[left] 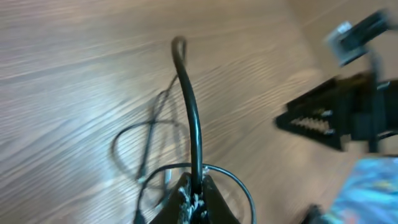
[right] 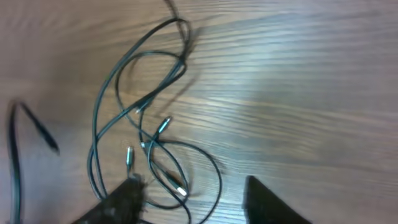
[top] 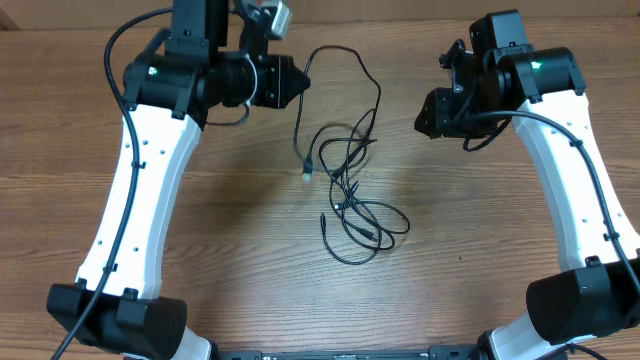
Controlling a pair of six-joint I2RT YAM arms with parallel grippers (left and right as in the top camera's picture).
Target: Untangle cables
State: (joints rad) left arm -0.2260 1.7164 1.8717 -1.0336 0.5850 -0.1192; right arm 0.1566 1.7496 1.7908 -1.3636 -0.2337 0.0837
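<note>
While your left jaws are pinched shut on one thin black flexible cord (left: 194, 124), which rises away from them in a stiff arc in the left wrist view, the other thin black cables (top: 355, 195) lie in loose overlapping loops on the brown wood-grain table (top: 220, 290), about midway across it. From above you can see one strand run from the left jaws down to a small pale plug end (top: 307, 172) just beside the tangle, and another strand curve round into the loops. Your right jaws hang spread wide with nothing between them, off to the side of the tangle.
</note>
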